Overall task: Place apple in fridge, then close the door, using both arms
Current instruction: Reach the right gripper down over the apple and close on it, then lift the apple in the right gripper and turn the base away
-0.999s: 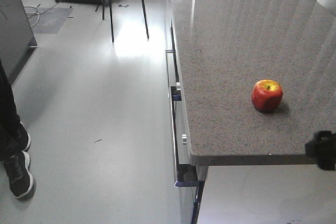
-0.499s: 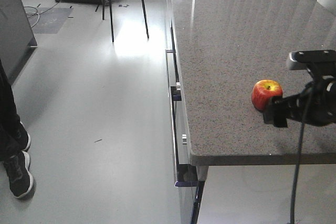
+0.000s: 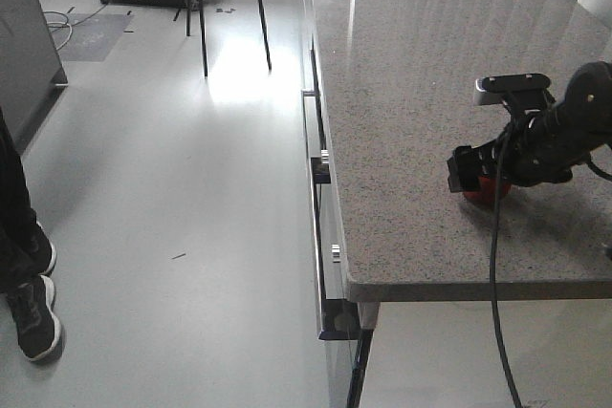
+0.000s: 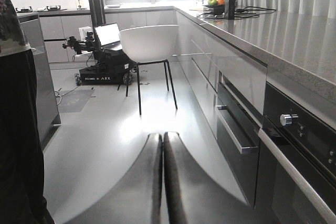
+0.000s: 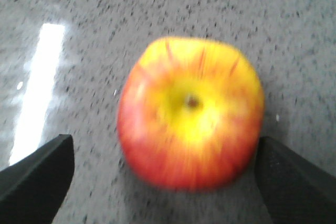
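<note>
The apple (image 5: pixel 190 114) sits stem up on the speckled grey counter (image 3: pixel 411 93), near its front edge, and it is not yet off the surface. The right gripper (image 5: pixel 165 179) is spread wide and straddles it. In the wrist view one dark finger stands off to the left with bare counter between, while the other is just beside the apple's right flank (whether it touches is too blurred to tell). From the front view the black wrist covers most of the fruit, with only a sliver of red showing beneath. The left gripper (image 4: pixel 163 182) has its fingers pressed together with nothing between them, and it points out over the kitchen floor toward a white chair (image 4: pixel 149 43), well apart from the work. As I judge it, the task is at its very start: the grasp is lined up but not closed. Left to do are the squeeze, the lift, the carry to the fridge, setting the apple inside and swinging the door closed. No view shows the fridge's inside or its door, so how they stand I cannot tell.
</note>
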Motion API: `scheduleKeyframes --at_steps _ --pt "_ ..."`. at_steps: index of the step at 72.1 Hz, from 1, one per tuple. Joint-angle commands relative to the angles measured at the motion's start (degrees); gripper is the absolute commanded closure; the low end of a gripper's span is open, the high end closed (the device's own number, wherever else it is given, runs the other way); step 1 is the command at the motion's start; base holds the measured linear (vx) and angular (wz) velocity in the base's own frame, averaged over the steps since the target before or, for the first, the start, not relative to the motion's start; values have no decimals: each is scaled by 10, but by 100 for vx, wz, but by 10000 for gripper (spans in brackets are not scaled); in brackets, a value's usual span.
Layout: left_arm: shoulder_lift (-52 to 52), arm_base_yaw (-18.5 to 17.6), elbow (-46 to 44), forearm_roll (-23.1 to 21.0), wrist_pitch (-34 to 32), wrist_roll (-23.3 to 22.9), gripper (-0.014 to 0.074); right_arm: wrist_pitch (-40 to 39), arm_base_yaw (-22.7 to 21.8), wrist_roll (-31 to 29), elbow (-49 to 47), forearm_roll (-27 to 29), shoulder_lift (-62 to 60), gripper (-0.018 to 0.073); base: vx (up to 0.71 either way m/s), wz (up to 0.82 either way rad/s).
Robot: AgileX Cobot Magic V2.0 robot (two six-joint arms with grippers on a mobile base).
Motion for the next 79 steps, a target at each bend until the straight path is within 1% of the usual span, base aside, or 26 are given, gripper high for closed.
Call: scheduleKeyframes --at_steps 1,14,19,26,40,58,69,79 --pt "-4 -3 -1 -4 -47 1 603 -25 0 -6 -44 -9 -4 -103 0 0" --pt "-4 -3 -1 -4 -47 1 603 -26 0 -6 -71 -19 22 -81 0 0" --pt "-4 -3 -1 -4 -47 1 603 -25 0 -6 -71 -19 26 -52 0 0" --pt "-4 -3 -1 -4 -47 1 603 -23 0 -6 -71 -18 26 18 0 0" --pt "-4 -3 -1 -4 -47 1 603 -24 0 -6 -71 -18 26 198 0 0" --pt "-4 -3 -1 -4 -47 1 603 -23 0 -6 -71 -18 26 343 0 0" --pt "-4 -3 -1 -4 -47 1 603 -13 0 -6 -71 -17 26 384 0 0" --pt "-4 -3 -1 -4 -47 1 603 0 0 -6 -71 -16 26 386 0 0"
